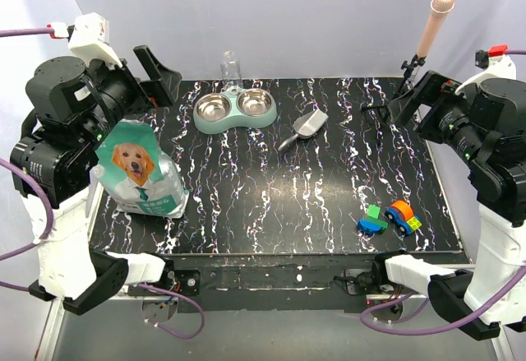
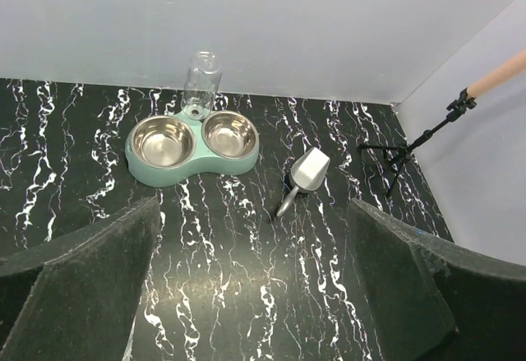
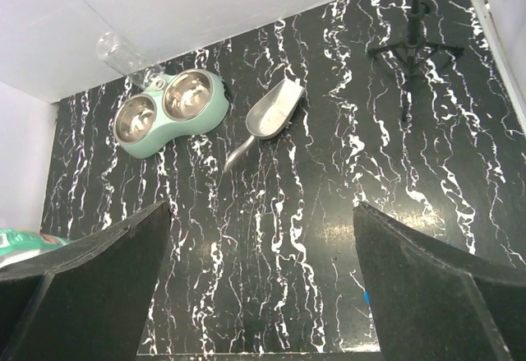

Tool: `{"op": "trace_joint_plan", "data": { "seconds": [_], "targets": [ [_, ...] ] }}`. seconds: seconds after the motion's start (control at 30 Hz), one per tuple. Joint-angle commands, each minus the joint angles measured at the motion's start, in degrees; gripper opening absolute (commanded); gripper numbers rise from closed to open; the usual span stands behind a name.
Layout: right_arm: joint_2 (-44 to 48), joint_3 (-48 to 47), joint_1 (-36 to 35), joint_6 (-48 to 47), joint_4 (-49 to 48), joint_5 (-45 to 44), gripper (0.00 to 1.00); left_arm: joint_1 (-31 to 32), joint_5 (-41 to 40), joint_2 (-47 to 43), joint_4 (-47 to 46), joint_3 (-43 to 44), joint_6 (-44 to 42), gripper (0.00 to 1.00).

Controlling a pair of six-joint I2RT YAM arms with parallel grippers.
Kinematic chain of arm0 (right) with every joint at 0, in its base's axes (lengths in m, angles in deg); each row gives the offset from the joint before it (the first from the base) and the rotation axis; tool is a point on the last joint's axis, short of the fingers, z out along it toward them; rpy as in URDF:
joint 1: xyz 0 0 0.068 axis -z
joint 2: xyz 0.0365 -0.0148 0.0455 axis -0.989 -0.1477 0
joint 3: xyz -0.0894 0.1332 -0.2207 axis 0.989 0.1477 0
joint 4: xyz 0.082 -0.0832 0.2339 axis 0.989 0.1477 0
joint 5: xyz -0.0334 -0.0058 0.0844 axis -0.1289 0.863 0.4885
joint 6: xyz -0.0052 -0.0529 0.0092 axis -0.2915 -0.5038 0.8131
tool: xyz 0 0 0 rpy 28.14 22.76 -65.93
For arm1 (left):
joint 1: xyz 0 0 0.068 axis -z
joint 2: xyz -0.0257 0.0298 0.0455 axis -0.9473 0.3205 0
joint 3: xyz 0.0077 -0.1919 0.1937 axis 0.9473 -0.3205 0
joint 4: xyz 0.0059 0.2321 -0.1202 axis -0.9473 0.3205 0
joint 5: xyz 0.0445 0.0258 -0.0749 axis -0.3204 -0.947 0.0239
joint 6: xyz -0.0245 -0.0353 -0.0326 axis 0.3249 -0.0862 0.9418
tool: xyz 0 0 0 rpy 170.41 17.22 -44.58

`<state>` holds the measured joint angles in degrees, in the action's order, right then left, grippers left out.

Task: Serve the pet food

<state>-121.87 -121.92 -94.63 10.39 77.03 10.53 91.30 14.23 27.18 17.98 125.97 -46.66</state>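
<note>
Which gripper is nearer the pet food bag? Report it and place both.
Left. The left gripper hangs open just behind the pet food bag, at the left edge of the table. The right gripper is open at the opposite right edge.

On my overhead feed, a mint double bowl (image 1: 236,119) with two steel cups sits at the back of the black marbled tabletop (image 1: 271,188). A clear bottle (image 1: 230,68) stands upright right behind it and seems to plug into its rear edge, though the feed is too coarse to be sure. A grey scoop (image 1: 306,126) lies just right of the bowl, mouth up and handle pointing near-left. Two toy cars (image 1: 389,218) sit together front right. A tripod (image 1: 403,91) with a pink-tipped pole stands in the far right corner.
</note>
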Motion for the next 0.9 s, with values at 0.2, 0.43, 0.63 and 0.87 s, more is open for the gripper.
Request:
{"op": "trace_joint_plan", "data": {
  "seconds": [0.2,0.43,0.63,0.87],
  "targets": [
    [1.97,8.28,-0.06,3.28,-12.34,16.6,0.99,-0.3,-1.31,-2.76,3.7,2.72,0.11,0.98],
    [-1.52,20.86,-15.23,7.86,-35.8,18.3,0.99,-0.3,-3.16,-5.39,6.96,5.62,1.25,0.98],
    [-16.63,16.75,-32.91,4.96,-51.97,18.3,0.99,-0.3,-3.08,-11.36,4.85,1.68,5.65,0.98],
    [-35.7,5.77,-43.9,2.68,-66.75,17.69,0.98,-0.3,-2.37,-13.48,6.16,3.69,6.35,0.98]
  ]
}}
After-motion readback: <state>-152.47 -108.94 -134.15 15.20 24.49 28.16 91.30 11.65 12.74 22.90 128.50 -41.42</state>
